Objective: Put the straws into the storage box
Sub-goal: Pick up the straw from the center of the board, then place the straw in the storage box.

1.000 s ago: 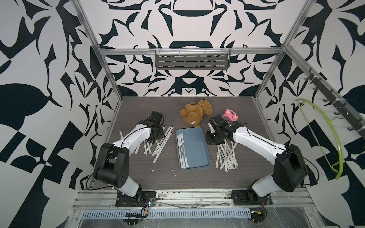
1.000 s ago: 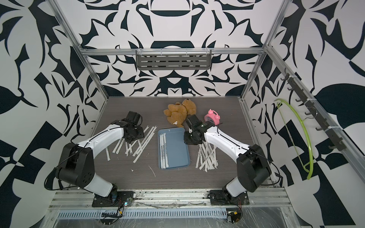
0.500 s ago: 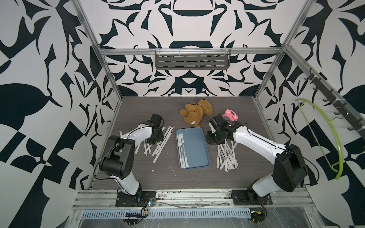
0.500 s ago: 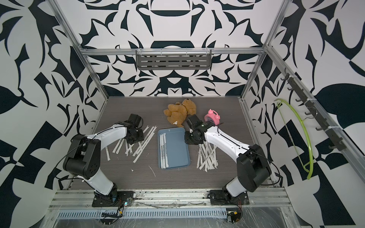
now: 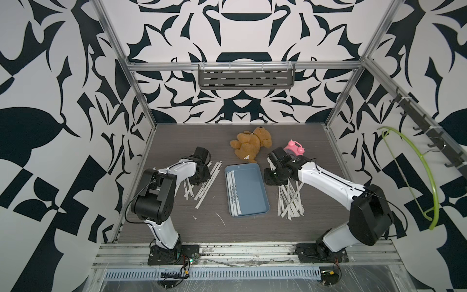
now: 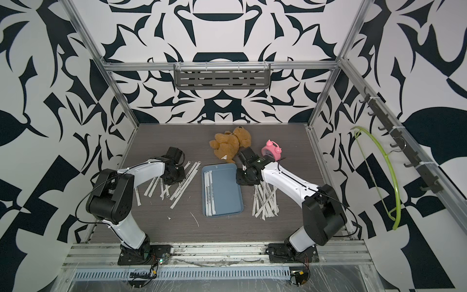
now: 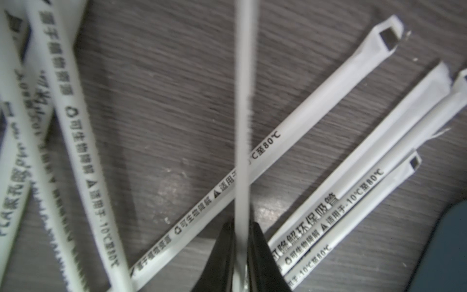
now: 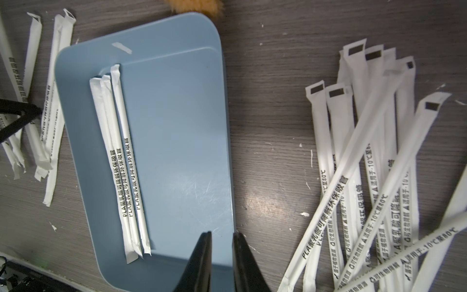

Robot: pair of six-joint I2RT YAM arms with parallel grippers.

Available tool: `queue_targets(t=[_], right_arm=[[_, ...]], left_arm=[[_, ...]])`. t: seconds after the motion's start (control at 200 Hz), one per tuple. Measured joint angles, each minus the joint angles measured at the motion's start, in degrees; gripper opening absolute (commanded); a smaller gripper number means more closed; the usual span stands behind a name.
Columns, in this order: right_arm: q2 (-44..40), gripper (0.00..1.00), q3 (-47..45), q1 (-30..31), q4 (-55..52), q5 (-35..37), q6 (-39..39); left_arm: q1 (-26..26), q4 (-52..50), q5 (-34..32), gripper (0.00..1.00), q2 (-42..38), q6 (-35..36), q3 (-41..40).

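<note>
The storage box (image 5: 251,192) (image 6: 227,194) (image 8: 177,151) is a blue-grey tray at mid-table, with three straws (image 8: 121,161) (image 5: 232,194) along its left side. More straws lie in a left pile (image 5: 204,188) (image 7: 303,118) and a right pile (image 5: 290,199) (image 8: 366,177). My left gripper (image 5: 201,177) (image 7: 242,223) is down in the left pile, shut on one straw (image 7: 242,101) that it holds on edge across the others. My right gripper (image 5: 271,179) (image 8: 222,233) hangs above the box's right rim, jaws slightly apart and holding nothing.
A brown teddy bear (image 5: 250,145) and a pink alarm clock (image 5: 294,148) lie just behind the box and my right wrist. Small paper scraps (image 5: 221,218) lie in front of the box. On the back wall is a grey shelf (image 5: 246,77); a green hanger (image 5: 414,172) is on the right wall.
My left jaws have closed onto a straw in the left pile, and that arm's elbow has shifted a little. The right arm has not moved.
</note>
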Motion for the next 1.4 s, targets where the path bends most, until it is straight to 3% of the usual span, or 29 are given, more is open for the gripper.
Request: queue_targets(t=[0.355,0.565,0.695,0.81,0.995,1.399], right_arm=[[1.2,0.20,0.0,0.0,0.4,-0.2,0.0],[1.1,0.19,0.0,-1.0,0.7,-0.1,0.0],[1.1,0.19,0.0,-2.3,0.9,-0.1,0.0],[1.1,0.19,0.0,-3.0,0.9,-0.1,0.0],[1.1,0.19,0.0,-3.0,0.8,-0.2,0.0],[1.1,0.18,0.0,-3.0,0.9,-0.3,0.0]], left_arm=[[-2.6,-5.0,-1.0,0.11,-8.8,-0.5,0.6],[-17.0,-3.9,0.1,0.08,-16.8,-7.4,2.1],[-27.1,6.3,2.3,0.07,-17.3,-14.7,-1.6],[-32.5,15.1,3.7,0.05,-13.7,-19.8,-5.1],[-33.2,26.4,5.0,0.04,-6.9,-26.6,-11.8],[-33.0,31.3,5.8,0.08,-4.6,-28.5,-14.6]])
